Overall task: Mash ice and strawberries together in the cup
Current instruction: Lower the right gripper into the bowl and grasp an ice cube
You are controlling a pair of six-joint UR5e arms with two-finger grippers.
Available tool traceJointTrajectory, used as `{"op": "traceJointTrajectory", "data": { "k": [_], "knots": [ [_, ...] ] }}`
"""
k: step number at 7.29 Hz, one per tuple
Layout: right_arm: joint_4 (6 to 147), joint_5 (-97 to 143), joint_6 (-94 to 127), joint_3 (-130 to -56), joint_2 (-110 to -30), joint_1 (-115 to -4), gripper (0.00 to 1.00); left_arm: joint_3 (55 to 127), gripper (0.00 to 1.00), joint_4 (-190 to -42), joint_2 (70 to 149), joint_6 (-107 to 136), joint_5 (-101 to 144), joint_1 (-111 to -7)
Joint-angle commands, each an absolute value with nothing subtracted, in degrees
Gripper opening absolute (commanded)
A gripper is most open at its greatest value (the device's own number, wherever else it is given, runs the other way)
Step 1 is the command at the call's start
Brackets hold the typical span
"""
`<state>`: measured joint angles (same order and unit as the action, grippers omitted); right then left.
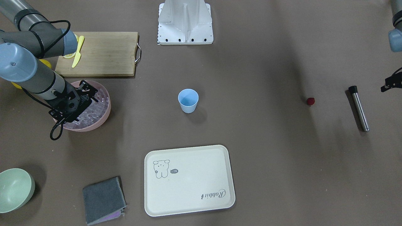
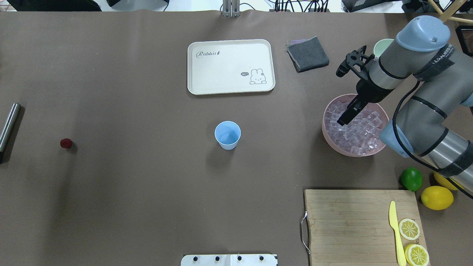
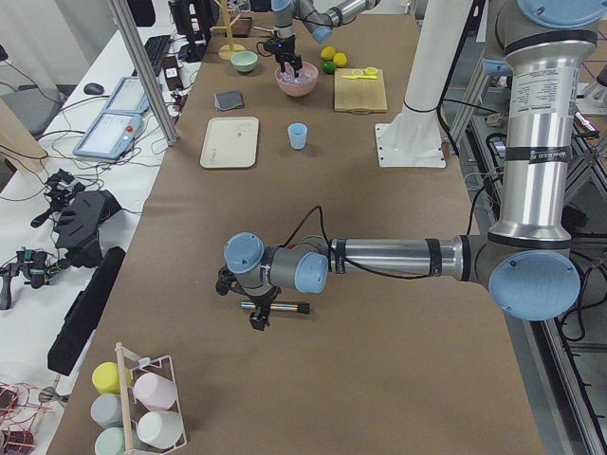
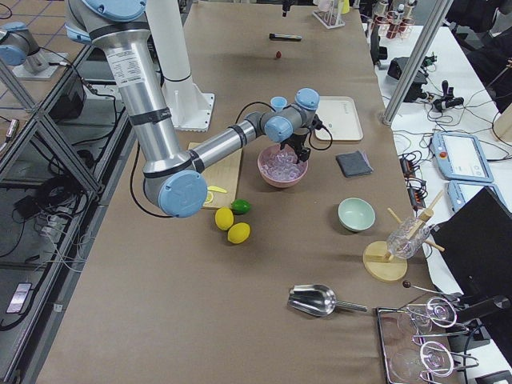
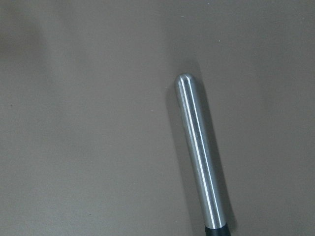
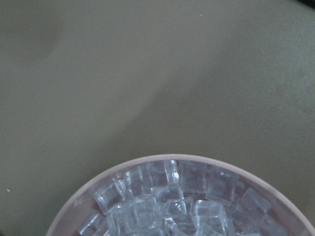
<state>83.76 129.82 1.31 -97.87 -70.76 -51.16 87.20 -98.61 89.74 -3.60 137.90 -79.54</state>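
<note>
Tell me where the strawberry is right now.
In the overhead view the strawberry lies on the table at the robot's left, between the cup and the metal rod, much nearer the rod.

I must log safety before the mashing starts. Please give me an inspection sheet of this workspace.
Surface: brown table; no spill seen.
Job's things: cup upright, empty, mid-table; ice in pink bowl; strawberry loose near rod.
Clutter: tray, cloth, green bowl, board with knife and lemon slices, lime, lemons.
Grippers: right gripper at the ice, left gripper over the rod; both jaws open.
Cables: black loop hangs beside pink bowl.
Surroundings: bench with electronics; no person seen.
</note>
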Motion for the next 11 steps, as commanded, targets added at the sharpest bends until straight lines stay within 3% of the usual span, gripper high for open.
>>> {"op": "traceJointTrajectory", "data": {
  "k": [1,5,6,11],
  "knots": [
    [83.8,129.5,0.3,-98.5,-70.8,-50.8,0.84,87.4,0.98,-98.6,89.7,-3.6,137.9,-79.5],
    [83.7,128.4,0.3,-98.9,-71.5,-50.2,0.77,87.3,0.98,-98.6,89.7,-3.6,137.9,-79.5],
    [83.7,127.9,0.2,-98.9,-71.5,-49.5,0.7,87.3,0.98,-98.6,89.8,-3.6,137.9,-79.5],
    [83.7,126.7,0.2,-100.5,-72.6,-48.3,0.68,87.3,0.98,-98.6,89.8,-3.6,137.8,-79.5]
  ]
}}
